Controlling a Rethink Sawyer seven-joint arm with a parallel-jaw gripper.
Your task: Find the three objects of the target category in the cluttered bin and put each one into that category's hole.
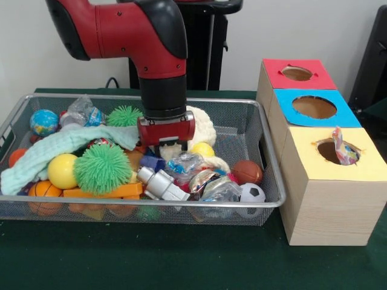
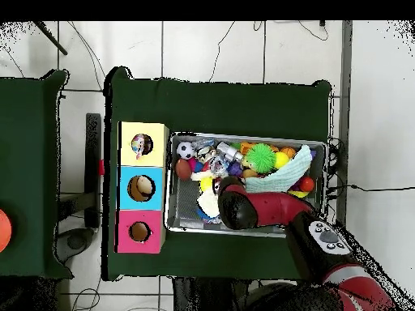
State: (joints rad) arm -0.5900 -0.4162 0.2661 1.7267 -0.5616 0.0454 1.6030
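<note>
Your end effector [image 1: 165, 145] sits low in the wire mesh bin [image 1: 270, 156], its tips buried among the clutter, so you cannot tell whether it is wide, narrow or holding anything. Crinkly wrapped packets [image 1: 184, 163] lie just below it; one wrapper [image 1: 343, 148] already pokes from the yellow hole [image 1: 331, 151]. The risk, as I judge it: you snag the green cloth [image 1: 57, 148] beside it or pinch two items together. The overhead view alone shows something lying inside the blue hole [image 2: 140, 188]; there the arm hides your contact point.
</note>
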